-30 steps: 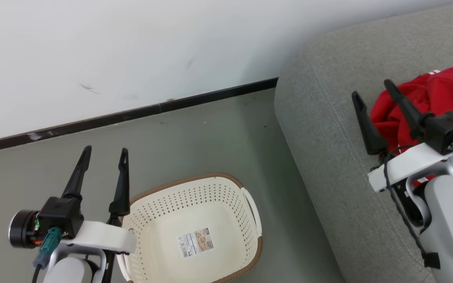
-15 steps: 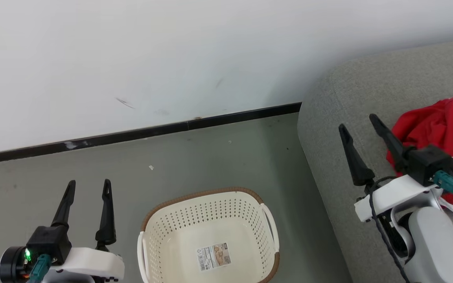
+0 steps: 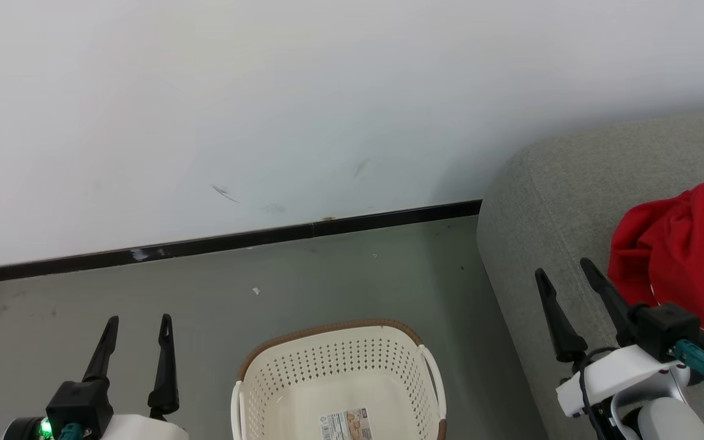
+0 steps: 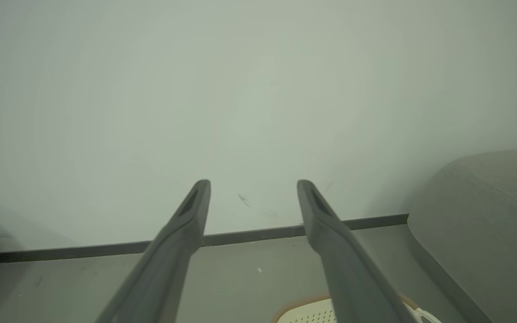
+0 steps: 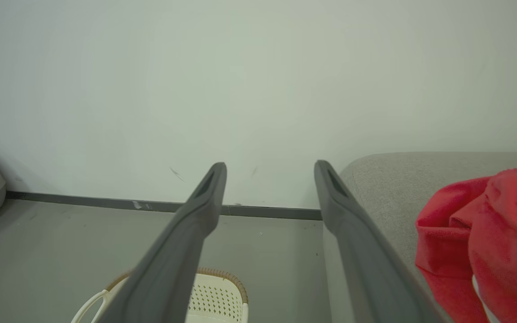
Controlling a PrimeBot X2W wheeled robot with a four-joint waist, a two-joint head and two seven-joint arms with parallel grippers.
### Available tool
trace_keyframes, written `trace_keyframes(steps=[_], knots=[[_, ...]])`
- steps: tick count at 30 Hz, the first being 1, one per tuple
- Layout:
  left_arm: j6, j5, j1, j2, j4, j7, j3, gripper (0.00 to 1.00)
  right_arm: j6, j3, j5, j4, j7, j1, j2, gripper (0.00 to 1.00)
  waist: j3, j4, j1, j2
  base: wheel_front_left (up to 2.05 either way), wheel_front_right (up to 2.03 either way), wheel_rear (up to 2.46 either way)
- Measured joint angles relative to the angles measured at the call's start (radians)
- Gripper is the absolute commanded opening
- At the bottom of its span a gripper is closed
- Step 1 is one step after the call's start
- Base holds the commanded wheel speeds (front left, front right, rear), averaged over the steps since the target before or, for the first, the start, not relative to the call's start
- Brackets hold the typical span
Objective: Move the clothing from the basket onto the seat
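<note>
Red and soft, crumpled into thick folds: the clothing. Lay heaped on the seat, near its rounded corner, with a sliver of white at the lower edge. Grey woven upholstery under it, coarse-grained and matte.

Down on the floor, the basket: oval cream plastic, walls pierced with rows of small holes, brown woven-look rim, white side handles. Stood upright just beside the seat, well apart from the clothing, bare bottom showing around a paper label stuck flat. Smooth grey-green floor, scuffed white wall, black skirting strip between the two.

And the arms! Left jaws spread wide with nothing between them, over the floor to the left of the basket; long dark tapered fingers pointed toward the wall. Right jaws likewise parted, gripping nothing, poised above the seat's edge, fingers near the clothing but clear of it. White wrist casing just below, a teal connector at its side. From the right wrist, red folds off to the right of the fingers, basket rim low between them.
</note>
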Motion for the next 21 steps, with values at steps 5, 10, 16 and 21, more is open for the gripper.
trace_keyframes(steps=[5,10,16,21], knots=[[-0.001,-0.006,0.028,0.000,0.011,0.000,0.003,1.00,0.000,-0.023,0.000,-0.021,0.000,0.053,0.009,1.00,-0.028,0.004,0.0000,0.0000,0.00,0.00,0.00],[-0.007,-0.019,0.044,-0.001,0.016,-0.001,0.004,1.00,0.000,-0.022,0.000,-0.033,0.000,0.092,0.016,1.00,-0.050,0.004,0.0000,0.0000,0.00,0.00,0.00],[-0.007,-0.026,0.070,-0.001,0.017,-0.004,0.012,1.00,0.000,-0.018,0.000,-0.043,0.000,0.131,0.025,1.00,-0.071,0.002,-0.0001,0.0000,0.00,0.00,0.00],[-0.008,-0.026,0.077,0.001,0.018,-0.004,0.013,1.00,0.000,-0.019,0.000,-0.061,0.000,0.156,0.028,1.00,-0.082,0.002,0.0000,0.0000,0.00,0.00,0.00]])
